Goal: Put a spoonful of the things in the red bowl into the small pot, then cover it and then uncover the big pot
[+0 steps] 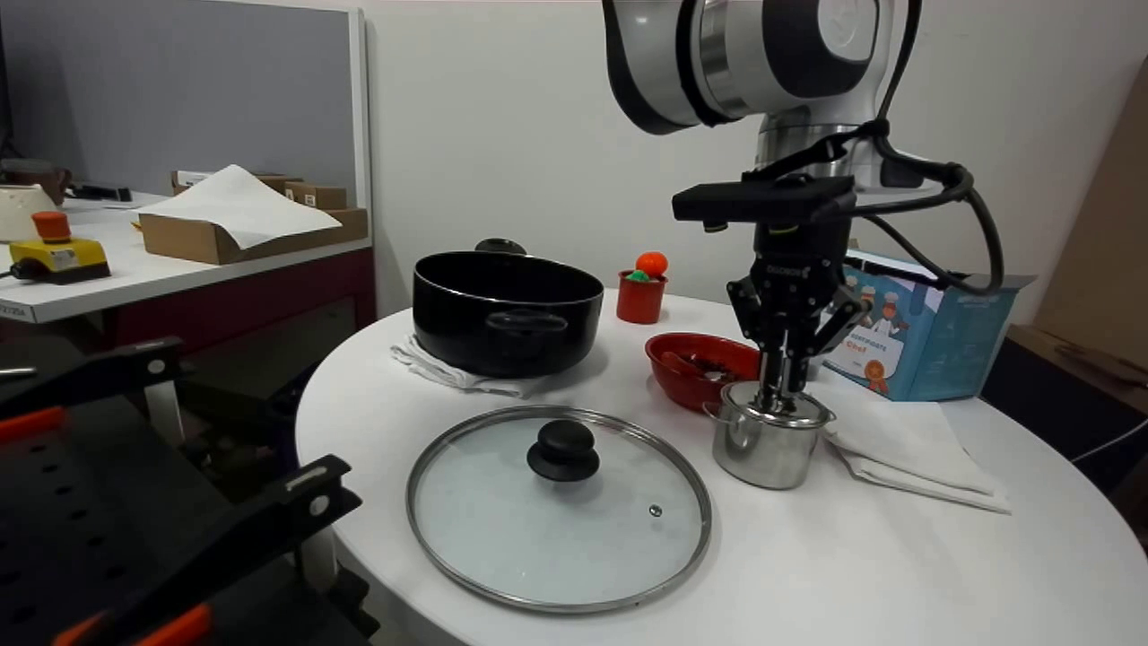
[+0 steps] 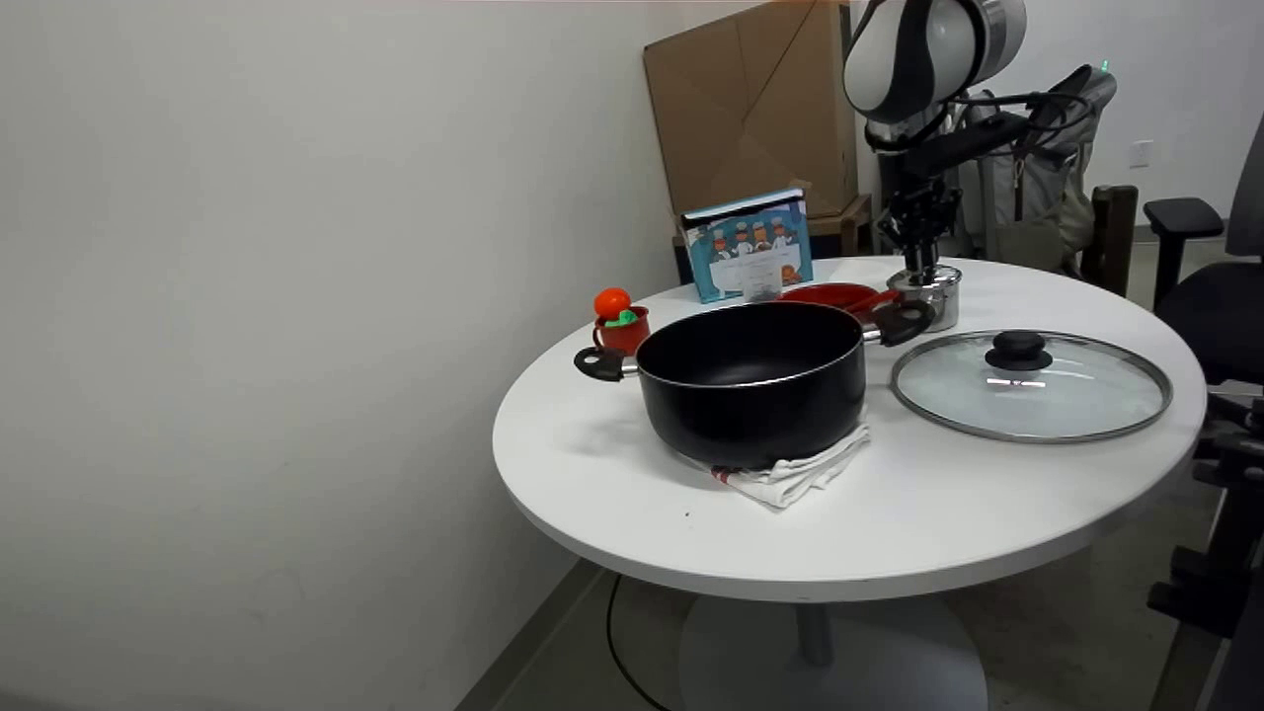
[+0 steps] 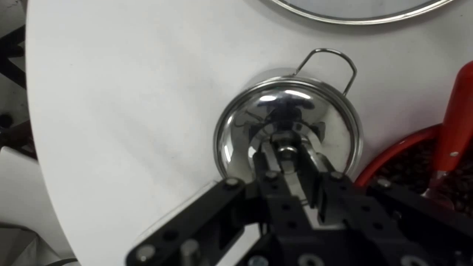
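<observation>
The claw (image 1: 782,393) is pointing nearly straight down and clenching the knob (image 3: 287,150) of the steel lid (image 3: 281,107); the lid is apparently sitting on the small pot (image 1: 767,453), directly beneath the claw. The coming move is probably turning on that upright line: keeping hold, then rising straight with the lid. The red bowl (image 1: 686,388) is standing just beside the claw, the uncovered big pot (image 2: 755,420) well apart from it.
</observation>
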Motion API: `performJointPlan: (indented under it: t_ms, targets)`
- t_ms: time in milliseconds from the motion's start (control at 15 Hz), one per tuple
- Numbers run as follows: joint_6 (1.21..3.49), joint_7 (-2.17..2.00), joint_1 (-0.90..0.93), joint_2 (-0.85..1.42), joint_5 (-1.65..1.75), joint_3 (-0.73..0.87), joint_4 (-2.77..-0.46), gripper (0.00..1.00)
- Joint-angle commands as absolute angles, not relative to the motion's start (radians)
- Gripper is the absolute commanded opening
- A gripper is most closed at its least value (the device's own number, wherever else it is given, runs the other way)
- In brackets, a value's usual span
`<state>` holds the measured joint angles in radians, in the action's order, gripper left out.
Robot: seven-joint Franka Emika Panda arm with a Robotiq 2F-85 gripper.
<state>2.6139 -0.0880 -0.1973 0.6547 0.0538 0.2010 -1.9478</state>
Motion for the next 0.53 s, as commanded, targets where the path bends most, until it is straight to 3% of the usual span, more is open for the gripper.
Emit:
performJointPlan:
  t_ms: [0, 467]
  targets:
    - [2.631, -0.049, -0.219, 0.636, 0.027, 0.179, -1.966, 0.12]
    - [2.641, 0.016, -0.28, 0.606, -0.044, 0.116, -1.987, 0.12]
